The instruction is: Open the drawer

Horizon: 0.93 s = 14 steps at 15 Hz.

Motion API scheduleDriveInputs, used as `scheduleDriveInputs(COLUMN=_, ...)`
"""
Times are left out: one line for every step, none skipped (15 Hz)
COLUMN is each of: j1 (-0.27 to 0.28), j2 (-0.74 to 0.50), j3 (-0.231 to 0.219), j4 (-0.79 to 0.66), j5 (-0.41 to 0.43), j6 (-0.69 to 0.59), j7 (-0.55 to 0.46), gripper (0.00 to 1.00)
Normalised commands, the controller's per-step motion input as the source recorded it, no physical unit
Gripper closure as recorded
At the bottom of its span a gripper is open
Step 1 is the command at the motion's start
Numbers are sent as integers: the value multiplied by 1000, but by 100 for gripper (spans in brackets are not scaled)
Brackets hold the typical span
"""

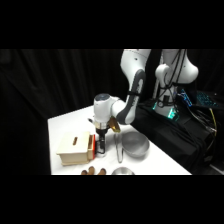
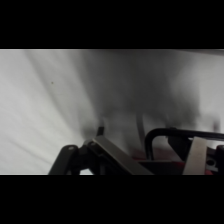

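Brown lumps [image 1: 93, 171] at near surface [image 1: 65, 120] edge. Wooden box's drawer [image 1: 91, 147], red-orange front; end effector [image 1: 100, 148] just beside it, gripper open. Metal bowl [image 1: 134, 144] right.

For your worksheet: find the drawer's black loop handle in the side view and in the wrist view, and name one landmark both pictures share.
Side view: the black loop handle cannot be told apart; it would sit at the drawer's red-orange front, lower centre, where the gripper comes down.
Wrist view: the handle is the black bar at lower right, above a reddish patch.
Shared landmark: the white table.
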Motion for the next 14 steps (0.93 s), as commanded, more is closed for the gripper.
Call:
scheduleDriveInputs(j1=155, j2=-165, j3=-105, j4=-348, j5=34, j6=168, j7=-2, gripper=0)
scheduleDriveInputs(j1=174, j2=-175, j3=-117, j4=-359, j5=27, j6=162, j7=7, gripper=0)
scheduleDriveInputs(j1=180, j2=-192, j3=-119, j4=-370, j5=24, j6=159, j7=3, gripper=0)
scheduleDriveInputs(j1=215, j2=-214, j3=-147, j4=-392, j5=13, j6=155, j7=27, gripper=0)
scheduleDriveInputs(j1=225, j2=-232, j3=-154, j4=-407, j5=4, j6=143, j7=35, gripper=0)
scheduleDriveInputs(j1=251, j2=-249, j3=-170, j4=-421, j5=-7, j6=134, j7=57, gripper=0)
scheduleDriveInputs(j1=263, j2=-265, j3=-179, j4=-426, j5=-16, j6=129, j7=69, gripper=0)
scheduleDriveInputs(j1=276, j2=-296, j3=-190, j4=-436, j5=-35, j6=105, j7=81, gripper=0)
scheduleDriveInputs(j1=278, j2=-309, j3=-191, j4=-428, j5=-50, j6=90, j7=96, gripper=0)
scheduleDriveInputs(j1=299, j2=-327, j3=-209, j4=-427, j5=-74, j6=71, j7=124, gripper=0)
scheduleDriveInputs(j1=291, j2=-347, j3=-199, j4=-429, j5=-87, j6=50, j7=132, gripper=0)
scheduleDriveInputs(j1=301, j2=-376, j3=-202, j4=-447, j5=-109, j6=43, j7=149, gripper=0)
scheduleDriveInputs(j1=307, j2=-381, j3=-212, j4=-439, j5=-131, j6=37, j7=167, gripper=0)
scheduleDriveInputs(j1=295, j2=-401, j3=-197, j4=-441, j5=-143, j6=23, j7=166, gripper=0)
